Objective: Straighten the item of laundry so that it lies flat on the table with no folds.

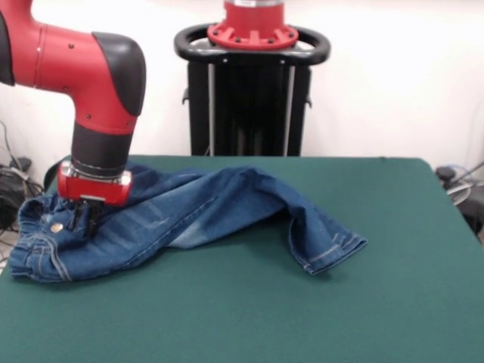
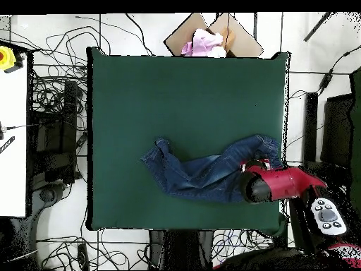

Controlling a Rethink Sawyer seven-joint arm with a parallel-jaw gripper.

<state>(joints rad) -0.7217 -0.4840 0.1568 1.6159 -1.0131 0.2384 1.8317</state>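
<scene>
The blue denim jeans (image 1: 204, 215) lie crumpled on the dark green table (image 1: 249, 318). The waistband is at the left edge in the front view. The legs overlap and run right, ending in a bent hem (image 1: 333, 251). A raised fold runs along the upper leg. My gripper (image 1: 83, 217) is down on the jeans just beside the waistband, its tips sunk into the cloth. In the overhead view the jeans (image 2: 201, 173) lie right of centre, and the red arm (image 2: 275, 183) covers most of the gripper and only part of the waistband end.
The robot's black pedestal (image 1: 249, 91) stands behind the table's far edge. In the overhead view an open cardboard box with pink cloth (image 2: 210, 39) sits beyond the table's top edge. Cables lie on the floor to the left (image 2: 53, 106). A white surface (image 2: 14, 134) is at far left.
</scene>
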